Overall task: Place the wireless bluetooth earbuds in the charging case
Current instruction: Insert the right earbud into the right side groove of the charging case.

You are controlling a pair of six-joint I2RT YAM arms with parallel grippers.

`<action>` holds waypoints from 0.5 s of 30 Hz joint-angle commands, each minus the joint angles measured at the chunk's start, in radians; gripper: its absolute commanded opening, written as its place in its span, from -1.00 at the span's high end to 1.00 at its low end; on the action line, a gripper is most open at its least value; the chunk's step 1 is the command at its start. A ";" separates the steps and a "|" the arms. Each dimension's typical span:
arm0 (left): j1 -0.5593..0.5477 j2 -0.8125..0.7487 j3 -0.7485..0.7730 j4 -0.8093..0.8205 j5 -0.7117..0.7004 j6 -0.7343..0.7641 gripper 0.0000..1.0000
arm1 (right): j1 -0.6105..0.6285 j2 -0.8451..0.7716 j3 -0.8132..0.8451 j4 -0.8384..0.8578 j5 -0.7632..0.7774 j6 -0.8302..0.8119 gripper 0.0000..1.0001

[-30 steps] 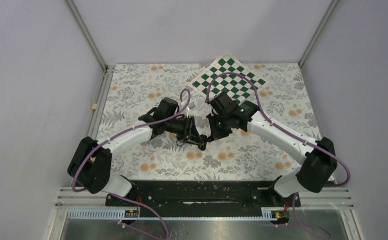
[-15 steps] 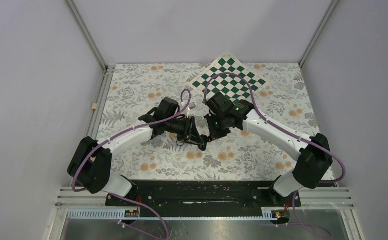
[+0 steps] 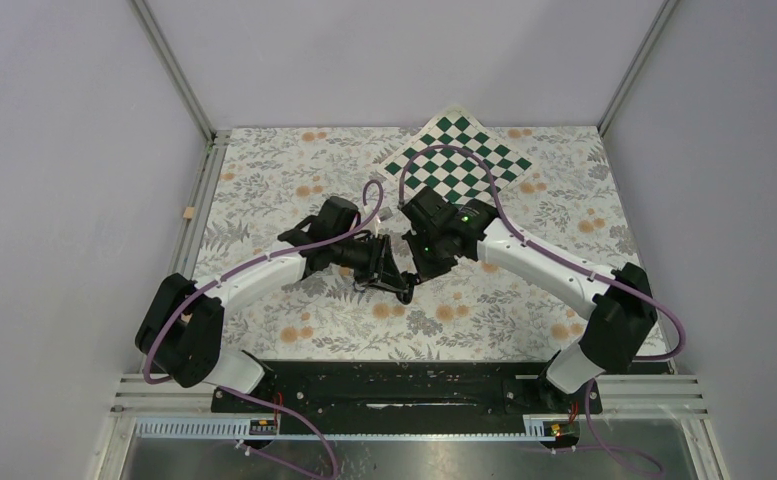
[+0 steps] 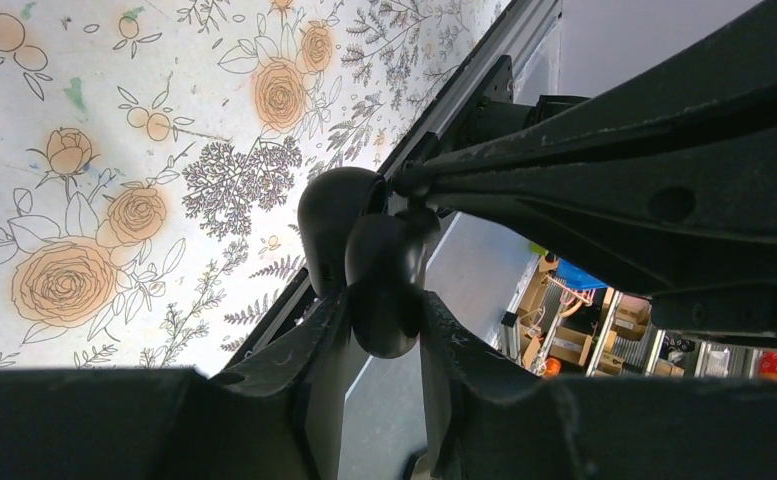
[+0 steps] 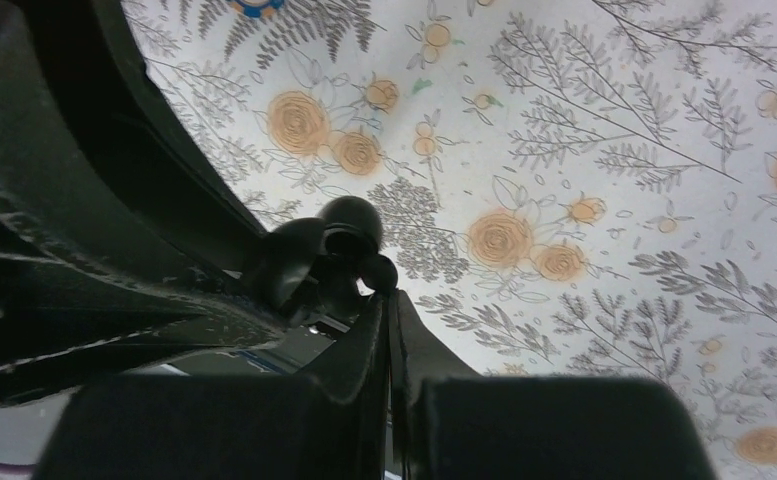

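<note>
The left gripper (image 4: 384, 310) clamped the small black pebble-like charging case (image 4: 374, 255) aloft, while the right gripper (image 5: 384, 302), nearer its opening, pinched a tiny glossy black earbud (image 5: 376, 272) just beside it.

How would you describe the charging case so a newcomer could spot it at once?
On the floral-print table cover, look near the middle where both arms' tips meet. The left tool clamps a small glossy black rounded charging case, lid ajar. It is bulkier than the tiny black bud pinched by the right tool.
</note>
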 commanded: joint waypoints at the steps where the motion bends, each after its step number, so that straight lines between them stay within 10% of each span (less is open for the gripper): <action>1: -0.007 -0.028 0.057 -0.003 0.036 0.031 1.00 | 0.015 0.004 0.042 -0.059 0.088 -0.045 1.00; 15: -0.014 0.000 0.082 -0.043 0.046 0.055 1.00 | 0.040 -0.011 0.051 -0.057 0.089 -0.066 1.00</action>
